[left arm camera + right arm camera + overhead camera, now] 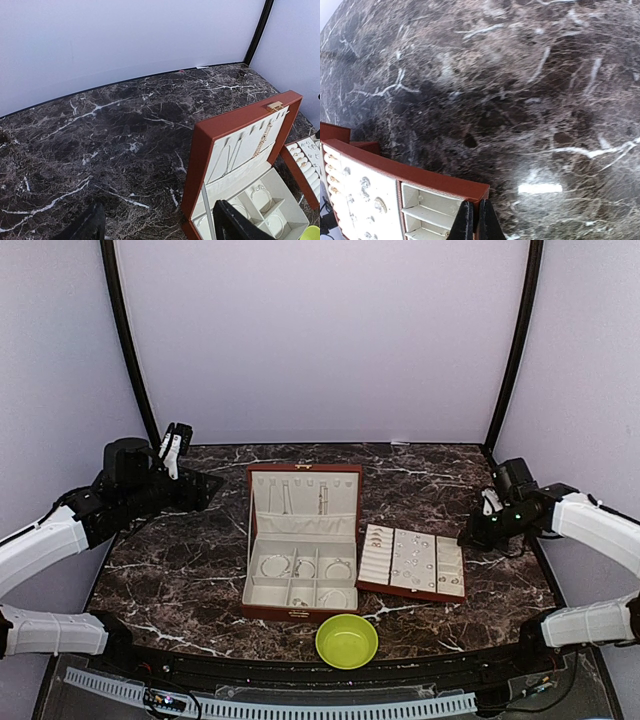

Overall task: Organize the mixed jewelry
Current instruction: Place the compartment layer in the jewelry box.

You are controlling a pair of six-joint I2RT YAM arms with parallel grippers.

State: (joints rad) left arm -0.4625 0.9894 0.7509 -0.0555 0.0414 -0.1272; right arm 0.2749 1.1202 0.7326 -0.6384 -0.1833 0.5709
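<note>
I record one open box (303,469) with three hoops (305,567) in its middle row, one tray (410,592), one bowl (347,641); left gripper (157,215) spread apart, right gripper (474,220) pinched together.

No legible txt or labels.

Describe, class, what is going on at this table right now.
The tray is being handled at this moment. Both arms sit out at the sides. The left tool hangs open above bare marble, and the right tool is shut on the edge of the tray. Silvery hoops lie in compartments of the open jewelry box. Some small pieces sit on the tray, and the green bowl in front looks empty.
</note>
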